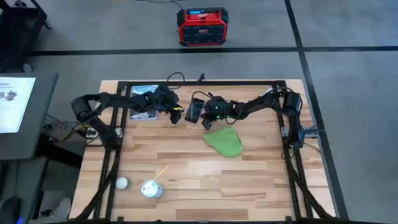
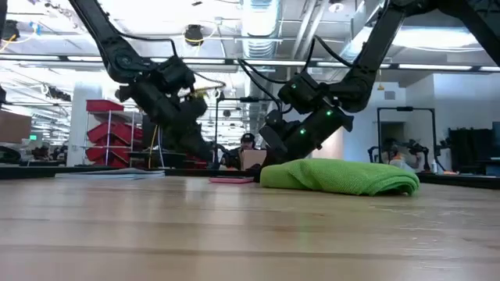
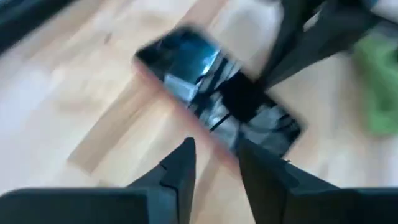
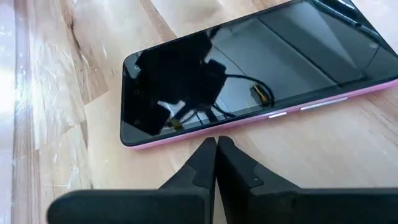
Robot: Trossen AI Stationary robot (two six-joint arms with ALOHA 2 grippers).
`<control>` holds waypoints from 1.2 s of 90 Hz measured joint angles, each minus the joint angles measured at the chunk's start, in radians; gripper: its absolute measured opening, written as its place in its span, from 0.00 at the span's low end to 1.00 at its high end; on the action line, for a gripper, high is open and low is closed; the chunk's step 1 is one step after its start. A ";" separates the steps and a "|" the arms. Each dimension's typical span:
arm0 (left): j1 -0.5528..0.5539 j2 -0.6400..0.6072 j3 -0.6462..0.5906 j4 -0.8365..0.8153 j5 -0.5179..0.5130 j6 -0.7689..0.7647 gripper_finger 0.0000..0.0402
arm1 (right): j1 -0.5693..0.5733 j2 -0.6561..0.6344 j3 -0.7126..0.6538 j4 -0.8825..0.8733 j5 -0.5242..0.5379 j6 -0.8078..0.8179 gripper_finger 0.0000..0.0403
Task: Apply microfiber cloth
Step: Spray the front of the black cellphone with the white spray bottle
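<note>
Microfiber cloth: bright green, plain. Phone: glossy black screen, pink edge. Table: pale wood strips. Box at 12 o'clock: red-and-black.

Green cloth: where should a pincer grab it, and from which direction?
Judging by the pictures, pinch the raised, bunched fold at the cloth's far end, coming straight down from above. The low view shows it heaped, thickest there, thinning toward its near tip. The right pincer, shut by the phone, is closest.

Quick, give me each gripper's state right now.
Left gripper: open, empty, above the phone.
Right gripper: shut, empty, beside the phone; the cloth lies untouched.
</note>
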 joint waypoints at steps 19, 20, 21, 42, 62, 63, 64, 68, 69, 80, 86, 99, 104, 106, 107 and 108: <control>0.000 0.093 0.000 0.048 0.014 -0.036 0.31 | 0.004 0.000 -0.001 0.011 -0.012 0.000 0.00; 0.000 0.097 0.000 0.057 0.022 -0.042 0.31 | 0.004 0.000 -0.001 0.010 -0.012 0.000 0.00; 0.000 0.101 0.000 0.066 0.031 -0.047 0.31 | 0.003 0.000 -0.001 0.010 -0.012 0.000 0.00; 0.002 0.168 0.024 0.132 0.149 -0.144 0.31 | 0.004 0.000 0.000 0.009 -0.012 -0.023 0.00; -0.001 0.188 0.059 0.126 0.216 -0.174 0.31 | 0.004 0.000 0.000 0.009 -0.012 -0.032 0.00; -0.002 0.188 0.060 0.127 0.216 -0.176 0.31 | 0.004 0.000 0.000 0.009 -0.012 -0.032 0.00; -0.002 0.188 0.060 0.128 0.217 -0.179 0.31 | 0.004 0.000 0.000 0.009 -0.012 -0.032 0.00; -0.003 0.188 0.062 0.130 0.219 -0.190 0.31 | 0.004 0.000 0.000 0.010 -0.012 -0.034 0.00; -0.003 0.188 0.063 0.131 0.220 -0.193 0.31 | 0.005 0.000 0.000 0.010 -0.012 -0.034 0.00; -0.003 0.189 0.066 0.131 0.225 -0.208 0.31 | 0.005 0.000 0.000 0.012 -0.012 -0.038 0.00; -0.005 0.189 0.066 0.132 0.226 -0.216 0.31 | 0.006 0.001 0.001 0.014 -0.013 -0.051 0.00; -0.009 0.190 0.066 0.151 0.236 -0.233 0.31 | 0.015 0.001 0.016 0.003 -0.010 -0.085 0.00; -0.009 0.190 0.066 0.151 0.239 -0.233 0.31 | 0.017 0.001 0.018 0.001 -0.008 -0.094 0.00; -0.009 0.190 0.066 0.150 0.239 -0.233 0.31 | 0.017 0.001 0.018 0.001 -0.008 -0.094 0.00; -0.009 0.190 0.066 0.148 0.240 -0.233 0.31 | 0.017 0.001 0.018 0.001 -0.008 -0.094 0.00; -0.009 0.190 0.066 0.147 0.241 -0.233 0.31 | 0.017 0.001 0.018 0.001 -0.008 -0.094 0.00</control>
